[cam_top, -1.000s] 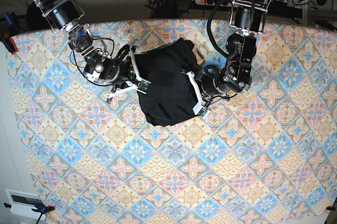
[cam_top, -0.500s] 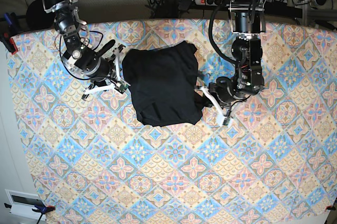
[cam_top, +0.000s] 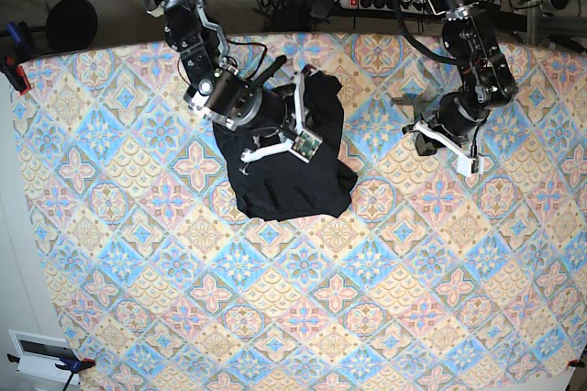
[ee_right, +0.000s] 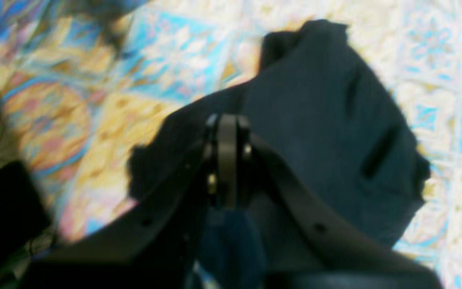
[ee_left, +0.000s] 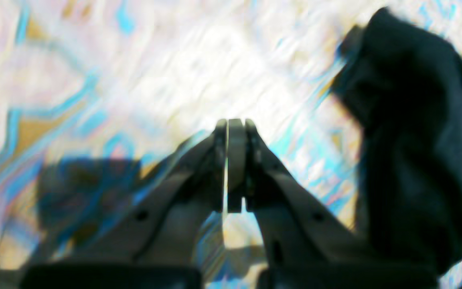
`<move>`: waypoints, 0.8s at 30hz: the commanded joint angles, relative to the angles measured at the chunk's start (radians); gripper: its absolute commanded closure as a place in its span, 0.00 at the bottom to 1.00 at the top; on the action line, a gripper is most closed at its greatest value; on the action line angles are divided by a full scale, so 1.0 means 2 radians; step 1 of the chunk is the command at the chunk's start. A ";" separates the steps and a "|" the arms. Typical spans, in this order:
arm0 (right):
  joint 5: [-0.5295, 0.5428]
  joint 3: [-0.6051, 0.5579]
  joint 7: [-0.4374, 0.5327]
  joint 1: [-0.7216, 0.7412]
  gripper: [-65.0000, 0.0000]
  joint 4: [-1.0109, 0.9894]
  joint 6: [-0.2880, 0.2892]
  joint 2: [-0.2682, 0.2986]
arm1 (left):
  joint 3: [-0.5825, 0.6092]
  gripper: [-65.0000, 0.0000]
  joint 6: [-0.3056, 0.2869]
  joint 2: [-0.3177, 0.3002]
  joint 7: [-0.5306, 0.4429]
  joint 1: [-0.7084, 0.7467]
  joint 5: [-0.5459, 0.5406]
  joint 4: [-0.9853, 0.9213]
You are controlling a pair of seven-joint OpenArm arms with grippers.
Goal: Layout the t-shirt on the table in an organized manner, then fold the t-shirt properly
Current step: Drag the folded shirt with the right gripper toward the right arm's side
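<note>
- Base view: the t-shirt [cam_top: 289, 166] lies bunched in a compact, roughly rectangular black heap on the table [cam_top: 303, 318], in the far half, a little left of the middle.
- The heap's near edge is fairly straight; its far right corner rises into a small peak near the table's far edge.
- The right gripper [cam_top: 305, 144] hangs over the upper middle of the shirt, its white finger frames spread across the black cloth.
- The left gripper [cam_top: 468, 164] is over bare patterned cloth to the right, well apart from the shirt.
- Left wrist view: the left gripper [ee_left: 234, 128] has its jaws clenched, pads pressed flat together with nothing between them. The picture is blurred. The t-shirt [ee_left: 419, 144] shows as a dark mass at the right edge, clear of the fingers, and the table [ee_left: 134, 80] fills the rest.
- Right wrist view: the right gripper [ee_right: 227, 124] also has its jaws pressed together, tips directly in front of the t-shirt [ee_right: 335, 132]. Blur and the dark cloth behind make it impossible to tell whether any fabric is pinched between them.
- Folds crease the shirt's right part in that view, and the table [ee_right: 74, 100] shows to the left and right.
</note>
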 commanded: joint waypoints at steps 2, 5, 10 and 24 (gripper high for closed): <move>0.005 0.000 0.006 0.007 1.00 -0.024 0.001 -0.023 | -0.020 1.00 -0.003 -0.001 -0.009 0.003 -0.026 0.021; 0.005 0.002 0.008 0.041 1.00 -0.075 0.001 -0.037 | -0.035 1.00 -0.003 -0.001 -0.001 0.008 -0.047 0.026; 0.005 0.003 0.044 0.082 1.00 -0.148 0.001 -0.043 | -0.036 1.00 -0.003 -0.002 0.005 0.017 -0.055 0.029; 0.005 0.028 0.103 0.097 1.00 -0.286 -0.001 -0.044 | -0.036 1.00 -0.003 -0.005 0.005 0.019 -0.055 0.029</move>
